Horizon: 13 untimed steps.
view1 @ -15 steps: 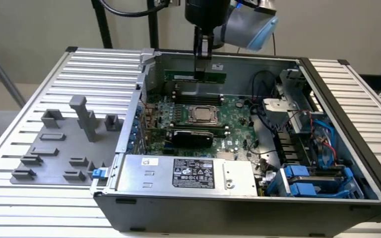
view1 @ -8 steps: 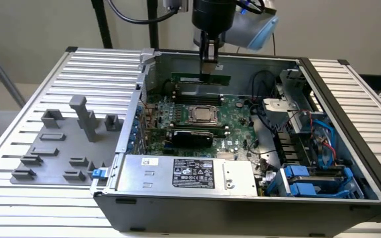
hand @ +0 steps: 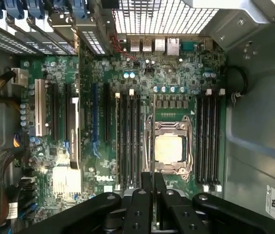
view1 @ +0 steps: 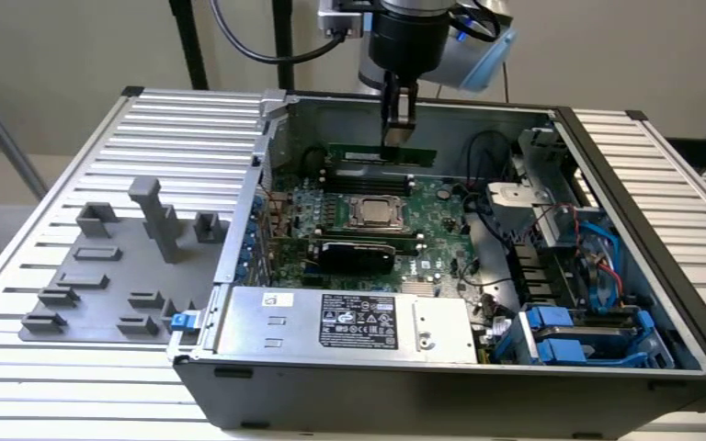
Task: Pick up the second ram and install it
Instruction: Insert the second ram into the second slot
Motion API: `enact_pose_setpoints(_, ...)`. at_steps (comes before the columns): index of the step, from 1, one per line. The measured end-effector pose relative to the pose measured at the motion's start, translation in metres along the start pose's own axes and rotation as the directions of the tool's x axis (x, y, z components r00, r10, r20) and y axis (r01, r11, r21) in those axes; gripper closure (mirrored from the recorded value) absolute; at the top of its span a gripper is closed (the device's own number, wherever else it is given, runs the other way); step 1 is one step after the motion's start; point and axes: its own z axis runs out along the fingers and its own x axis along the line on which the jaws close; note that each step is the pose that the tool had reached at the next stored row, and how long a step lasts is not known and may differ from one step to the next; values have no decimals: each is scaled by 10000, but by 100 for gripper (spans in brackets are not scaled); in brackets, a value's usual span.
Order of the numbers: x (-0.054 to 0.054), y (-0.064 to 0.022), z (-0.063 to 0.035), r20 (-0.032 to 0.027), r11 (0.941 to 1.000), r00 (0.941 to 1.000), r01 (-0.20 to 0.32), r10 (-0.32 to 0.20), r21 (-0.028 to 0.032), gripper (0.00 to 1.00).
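Green second ram (view1: 359,152) clamped in closed hand (view1: 399,138).

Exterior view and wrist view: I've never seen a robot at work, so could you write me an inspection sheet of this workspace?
Surface: slatted metal table, bearing an open computer case.
Job's things: the second ram, a green stick, held level over the motherboard, beyond the CPU in the exterior view.
Clutter: grey fixture plate with upright posts, at the exterior view's left.
Grippers: gripper shut on the second ram's top edge.
Cables: black loop inside the case; blue and red leads by the drive bays.
Surroundings: plain wall; black upright posts, a grey pole and metal framing.
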Motion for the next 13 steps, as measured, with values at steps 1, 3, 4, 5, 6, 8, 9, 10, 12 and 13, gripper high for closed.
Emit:
enact_pose_setpoints(1, 0, 0, 0, 0, 10000, 10000, 0, 0, 0, 100)
enact_pose_setpoints(3, 0, 0, 1, 1, 10000, 10000, 0, 0, 0, 100)
enact_pose_setpoints(4, 0, 0, 1, 2, 10000, 10000, 0, 0, 1, 100)
enact_pose_setpoints(5, 0, 0, 1, 2, 10000, 10000, 0, 0, 1, 100)
enact_pose_setpoints(6, 0, 0, 1, 2, 10000, 10000, 0, 0, 1, 100)
enact_pose_setpoints(8, 0, 0, 1, 2, 10000, 10000, 0, 0, 1, 100)
enact_pose_setpoints(9, 0, 0, 1, 2, 10000, 10000, 0, 0, 1, 100)
enact_pose_setpoints(10, 0, 0, 1, 2, 10000, 10000, 0, 0, 1, 100)
enact_pose_setpoints(12, 0, 0, 1, 2, 10000, 10000, 0, 0, 1, 100)
enact_pose_setpoints(13, 0, 0, 1, 2, 10000, 10000, 0, 0, 1, 100)
